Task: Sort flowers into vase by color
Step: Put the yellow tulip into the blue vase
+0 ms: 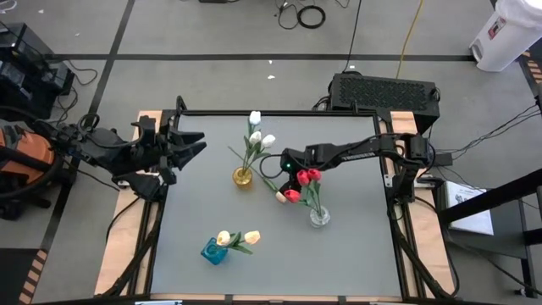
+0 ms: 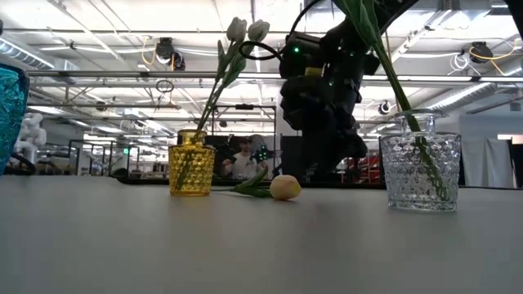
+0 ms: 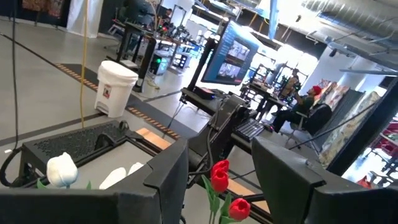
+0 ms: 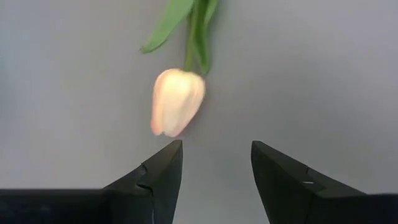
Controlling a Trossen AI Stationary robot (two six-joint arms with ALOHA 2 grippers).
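1. One pale yellow tulip (image 4: 177, 101) lies loose on the bench (image 1: 339, 254), between the yellow vase (image 1: 243, 178) with its white tulips (image 1: 258, 134) and the clear vase (image 1: 319, 217) with the red ones (image 1: 306, 177). Two more pale tulips (image 1: 238, 238) sit in the blue vase (image 1: 213, 251).
2. The right end effector (image 4: 214, 162) hovers over the loose flower with its fingers about half open and empty — the head sits just off to one side of the gap, not centred.
3. Closing from here could pinch the soft head, or miss and nudge the flower away; the thin stem (image 4: 189, 50) looks the better place to grip.
4. The red tulips stand close by the right arm — a careless descent or lift could brush them or tip the clear vase.
5. The blue vase is well apart from the flower, so a long limp stem may swing in transit and miss the narrow mouth.
6. The left end effector (image 1: 195, 146) waits at the bench's left edge, fingers open, holding nothing.
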